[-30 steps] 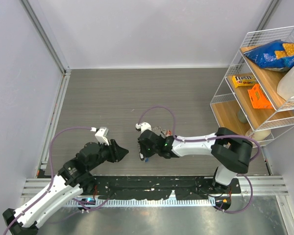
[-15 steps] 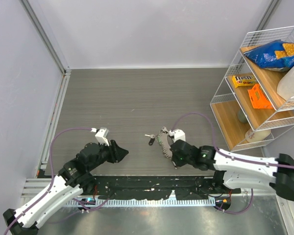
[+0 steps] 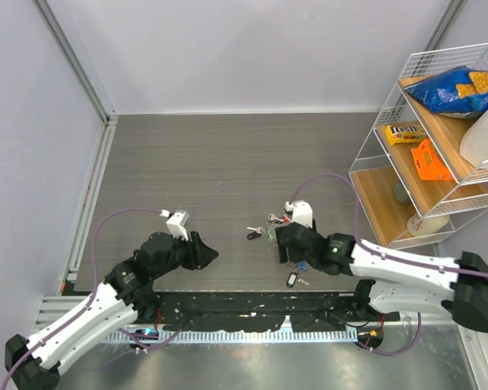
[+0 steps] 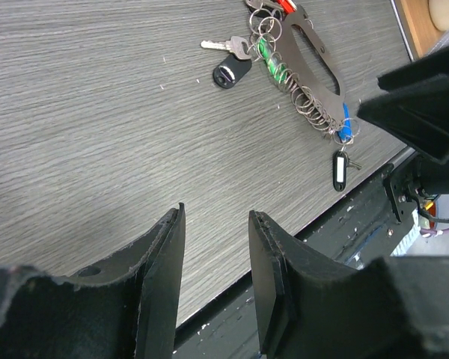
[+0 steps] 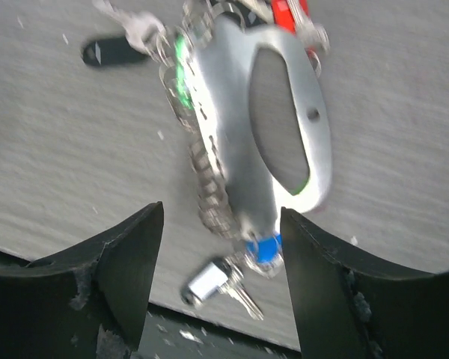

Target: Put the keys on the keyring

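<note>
Hovering low over the keyring [image 5: 226, 127]: right gripper [image 5: 218, 213], jaws spread wide, gripping nothing. The ring shows beyond the gap between the fingers, not pinched. The right wrist view is blurred, so can't tell if a fingertip touches it.

Keyring lies flat on the table [image 3: 187, 162], right of centre and near the front edge. It's a silver plate with an oval cut-out and a row of small wire rings along one side.

Red key [image 5: 288, 11] is at the far end, green key [image 5: 181, 71] among the rings, blue key [image 5: 263, 249] at the near end. Black-headed key [image 4: 230, 72] lies just left of the far end, against the rings; threaded on or not, can't tell. White tag [image 4: 339, 169] lies just past the blue key, by the table edge.

Left gripper [image 4: 215, 213] is well apart to the left, over bare table. Its jaws are partly open with nothing between them.

Wire rack [image 3: 439, 130] stands at the right side with packets on its shelves.
</note>
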